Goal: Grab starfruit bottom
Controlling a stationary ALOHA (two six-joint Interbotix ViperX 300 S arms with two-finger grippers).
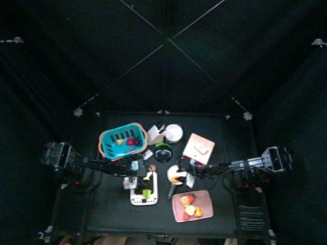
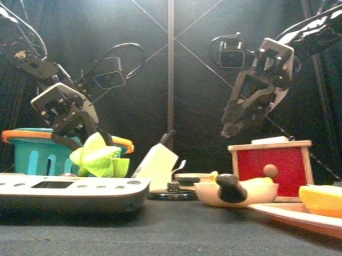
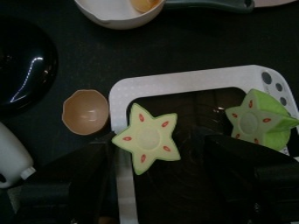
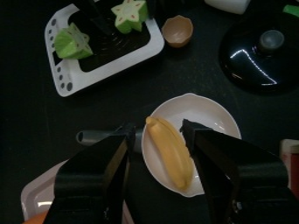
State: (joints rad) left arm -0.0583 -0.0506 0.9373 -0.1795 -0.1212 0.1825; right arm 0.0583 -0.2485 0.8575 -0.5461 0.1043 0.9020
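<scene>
left gripper (image 3: 149,188): jaws wide apart | starfruit slice (image 3: 146,138) flat on white induction cooker, directly ahead between jaws | right gripper (image 4: 163,171): jaws apart over banana (image 4: 170,149)

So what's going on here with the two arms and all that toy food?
The left end effector hangs open right above a starfruit slice lying on the white induction cooker, not gripping it yet. A second starfruit piece sits further along the same cooker. The right end effector is raised over a banana in a white frying pan, holding nothing.
</scene>
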